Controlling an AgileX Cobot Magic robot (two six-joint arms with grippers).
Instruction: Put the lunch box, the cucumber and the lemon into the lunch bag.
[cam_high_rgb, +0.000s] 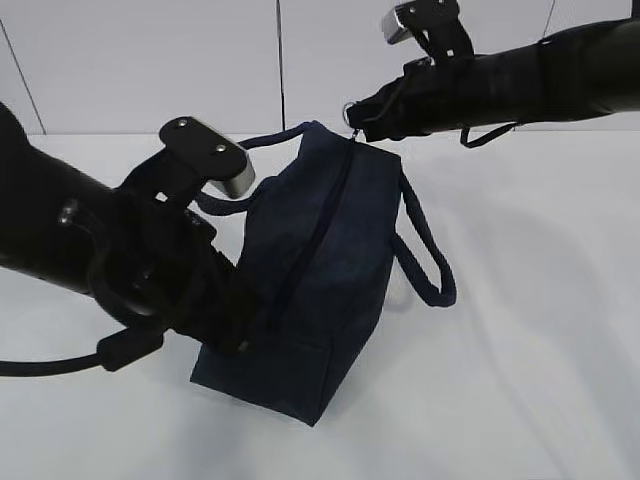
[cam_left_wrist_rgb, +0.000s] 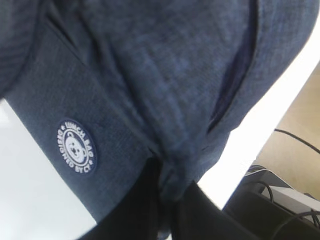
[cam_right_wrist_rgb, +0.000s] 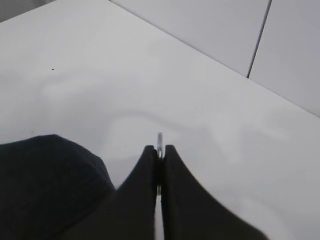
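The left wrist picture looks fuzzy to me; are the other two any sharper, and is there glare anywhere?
Left wrist view: the lunch bag fabric is soft, its logo readable. Right wrist view: fingers blurred, table showing pale sheen. Exterior view: sharpest, soft shadow beneath the bag.

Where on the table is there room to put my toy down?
The white table is bare on the whole right side, beyond the lunch bag and its looped handle. The front strip below the bag is bare too. The left is crowded by the black left arm.
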